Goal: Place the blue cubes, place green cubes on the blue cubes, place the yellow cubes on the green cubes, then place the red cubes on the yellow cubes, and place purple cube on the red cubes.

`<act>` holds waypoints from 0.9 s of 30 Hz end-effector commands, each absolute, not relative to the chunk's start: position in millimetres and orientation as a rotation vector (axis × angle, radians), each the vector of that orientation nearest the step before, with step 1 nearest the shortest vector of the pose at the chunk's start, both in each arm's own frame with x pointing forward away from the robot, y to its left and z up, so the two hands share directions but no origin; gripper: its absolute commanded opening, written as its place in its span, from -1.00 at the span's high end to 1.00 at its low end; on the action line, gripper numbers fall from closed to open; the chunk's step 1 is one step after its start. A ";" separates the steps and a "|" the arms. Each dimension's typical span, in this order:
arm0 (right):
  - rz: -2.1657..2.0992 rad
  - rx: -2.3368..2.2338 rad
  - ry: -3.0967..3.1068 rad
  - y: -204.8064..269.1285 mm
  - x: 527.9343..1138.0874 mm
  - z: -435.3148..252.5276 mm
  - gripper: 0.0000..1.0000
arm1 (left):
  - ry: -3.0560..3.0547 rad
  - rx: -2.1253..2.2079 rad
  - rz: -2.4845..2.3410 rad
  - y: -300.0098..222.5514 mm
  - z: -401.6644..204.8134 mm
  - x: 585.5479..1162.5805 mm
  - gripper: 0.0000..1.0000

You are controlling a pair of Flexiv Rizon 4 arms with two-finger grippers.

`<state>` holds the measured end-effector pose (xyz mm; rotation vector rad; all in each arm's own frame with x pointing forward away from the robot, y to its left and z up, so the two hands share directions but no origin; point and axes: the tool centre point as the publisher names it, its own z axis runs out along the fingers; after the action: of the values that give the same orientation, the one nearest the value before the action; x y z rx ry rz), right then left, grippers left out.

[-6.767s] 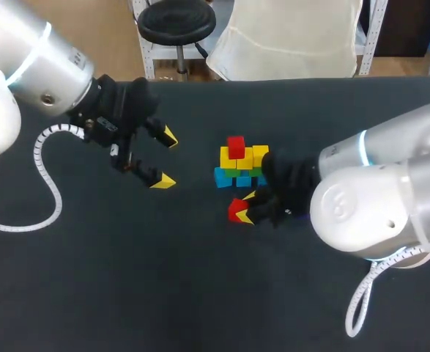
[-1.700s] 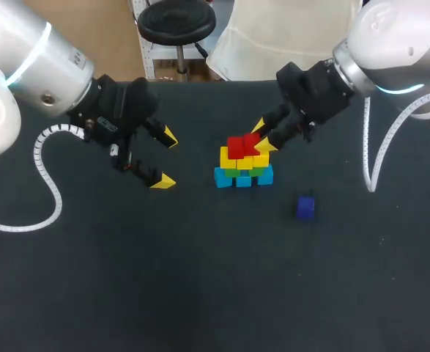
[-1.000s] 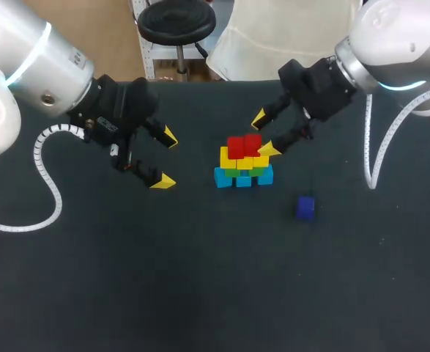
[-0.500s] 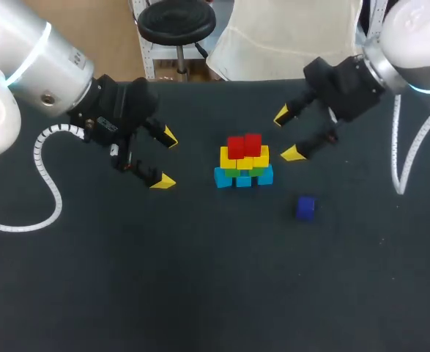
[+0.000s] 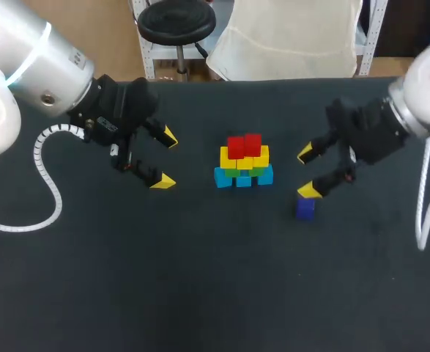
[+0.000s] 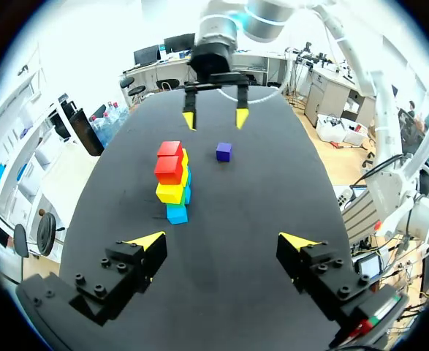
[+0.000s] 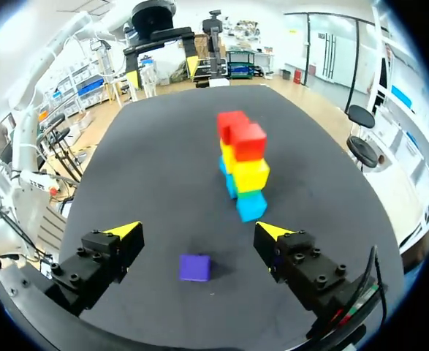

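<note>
Two red cubes (image 5: 244,145) atop stack (image 5: 244,174); purple cube (image 5: 305,209) near spread right tool (image 5: 308,171).

The left arm (image 5: 39,66) comes in from the left of the cube stack (image 5: 244,161). The left gripper (image 5: 165,158) hangs well to the stack's left, fingers spread wide with nothing between them. The right arm (image 5: 423,110) enters from the stack's right. The right gripper (image 5: 308,173) hangs just right of the stack, fingers likewise spread and holding nothing.

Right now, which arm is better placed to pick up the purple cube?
Right: the right hand, open, hangs beside the purple cube; the left hand is off on the far side of the stack.
</note>
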<state>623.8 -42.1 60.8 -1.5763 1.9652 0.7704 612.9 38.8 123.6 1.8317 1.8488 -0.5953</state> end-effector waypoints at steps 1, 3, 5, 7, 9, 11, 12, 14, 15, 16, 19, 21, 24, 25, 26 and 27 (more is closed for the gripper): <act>0.671 -1.529 1.963 -47.2 605.9 50.4 -1.00 | 1.845 1.833 -0.596 39.7 123.1 613.1 -1.00; 0.654 -1.536 1.974 -49.1 602.6 44.2 -1.00 | 1.845 1.833 -0.596 39.7 123.1 613.1 -1.00; 0.664 -1.529 1.973 -51.7 600.8 37.8 -1.00 | 1.845 1.833 -0.596 39.7 123.1 613.1 -1.00; 0.663 -1.529 1.982 -54.2 599.6 33.1 -1.00 | 1.845 1.833 -0.596 39.7 123.1 613.1 -1.00; 0.659 -1.537 1.989 -55.7 598.6 29.2 -1.00 | 1.845 1.833 -0.596 39.7 123.1 613.1 -1.00; 0.671 -1.532 1.991 -57.6 598.5 24.3 -1.00 | 1.845 1.833 -0.596 39.7 123.1 613.1 -1.00; 0.670 -1.531 1.995 -58.3 598.3 22.3 -1.00 | 1.845 1.833 -0.596 39.7 123.1 613.1 -1.00; 0.675 -1.527 2.004 -59.8 598.1 17.9 -1.00 | 1.845 1.833 -0.596 39.7 123.1 613.1 -1.00; 0.665 -1.529 2.016 -60.5 598.0 15.8 -1.00 | 1.845 1.833 -0.596 39.7 123.1 613.1 -1.00; 0.666 -1.529 2.015 -61.0 598.1 13.9 -1.00 | 1.845 1.833 -0.596 39.7 123.1 613.1 -1.00; 0.670 -1.530 2.026 -62.8 599.5 8.4 -1.00 | 1.845 1.833 -0.596 39.7 123.1 613.1 -1.00; 0.678 -1.525 2.034 -64.5 600.9 4.3 -1.00 | 1.845 1.833 -0.596 39.7 123.1 613.1 -1.00; 0.678 -1.535 2.041 -65.8 601.9 0.6 -1.00 | 1.845 1.833 -0.596 39.7 123.1 613.1 -1.00; 0.682 -1.538 2.042 -65.9 602.3 -1.6 -1.00 | 1.845 1.833 -0.596 39.7 123.1 613.1 -1.00; 0.690 -1.535 2.046 -66.5 602.5 -3.6 -1.00 | 1.845 1.833 -0.596 39.7 123.1 613.1 -1.00; 0.695 -1.534 2.046 -67.1 602.7 -5.5 -1.00 | 1.845 1.833 -0.596 39.7 123.1 613.1 -1.00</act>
<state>597.0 -67.7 -0.2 -1.5312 2.0487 0.6812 612.9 38.8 123.5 1.8316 1.8489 -0.5953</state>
